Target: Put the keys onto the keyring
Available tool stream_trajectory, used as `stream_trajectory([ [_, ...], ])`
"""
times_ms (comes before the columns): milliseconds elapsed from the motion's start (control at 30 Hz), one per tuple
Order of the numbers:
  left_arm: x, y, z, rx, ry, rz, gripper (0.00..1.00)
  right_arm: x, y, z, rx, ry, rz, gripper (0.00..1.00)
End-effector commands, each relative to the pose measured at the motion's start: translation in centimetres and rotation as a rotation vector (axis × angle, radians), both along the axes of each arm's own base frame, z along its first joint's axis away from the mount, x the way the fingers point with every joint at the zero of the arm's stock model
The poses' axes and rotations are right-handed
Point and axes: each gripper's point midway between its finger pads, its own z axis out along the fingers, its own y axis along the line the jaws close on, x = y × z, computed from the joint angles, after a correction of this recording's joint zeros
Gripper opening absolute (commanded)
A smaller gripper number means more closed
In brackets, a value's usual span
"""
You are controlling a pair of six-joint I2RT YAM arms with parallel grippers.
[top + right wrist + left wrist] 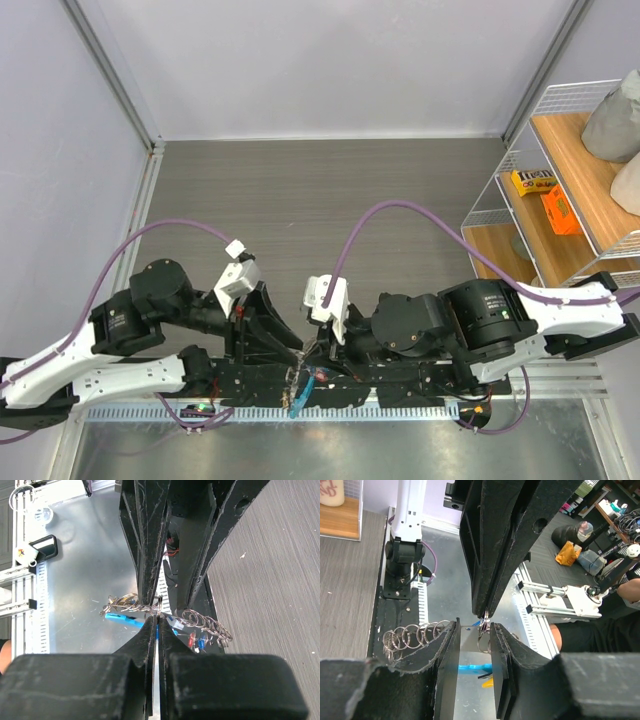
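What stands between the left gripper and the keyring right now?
Nothing visible: the keyring runs through the gap between the left gripper's parted fingers, where the right gripper pinches it.

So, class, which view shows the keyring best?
Right wrist: the keyring shows fullest, loops spreading both ways plus its blue band. Left wrist shows one row of loops and some band; top view, a small hanging strand and the band.

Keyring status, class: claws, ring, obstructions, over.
Right claw shut on jagged silvery wire keyring. Left claw open, straddling it. Small coloured-head keys beside it. Nothing seen blocking.
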Motion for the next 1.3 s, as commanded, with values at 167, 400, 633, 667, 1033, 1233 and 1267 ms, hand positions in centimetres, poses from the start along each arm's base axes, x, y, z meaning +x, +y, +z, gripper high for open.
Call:
stream_trajectory([
  [167, -0.7, 0.6, 1.2, -0.039, -0.01, -0.035, 0.3, 0.5, 0.9, 3.0, 0.08, 0.029, -0.029, 0.06],
  [400, -1.0, 0.6, 1.0, -0.029, -0.013, -0.059, 0.13, 0.8, 1.0, 3.1, 0.081, 0.026, -0.041, 0.05],
  [633, -0.9, 0.4, 1.1, -0.039, -0.022, -0.056, 0.0, 0.8, 1.3, 3.0, 0.073, 0.016, -0.032, 0.06],
  [667, -0.8, 0.5, 1.3, -0.047, -0.026, -0.05, 0.0, 0.7, 1.3, 2.9, 0.071, 0.015, -0.03, 0.06],
  [1033, -0.3, 1.5, 2.8, -0.148, -0.101, 0.011, 0.0, 1.0, -0.1, 5.0, 0.221, 0.025, -0.021, 0.36],
  [1233, -0.6, 2.0, 4.4, -0.231, -0.134, 0.005, 0.0, 0.6, 0.1, 5.7, 0.266, 0.012, 0.015, 0.4],
  [1267, -0.6, 2.0, 4.7, -0.248, -0.14, 0.003, 0.0, 0.5, 0.2, 5.5, 0.264, 0.004, 0.022, 0.41],
])
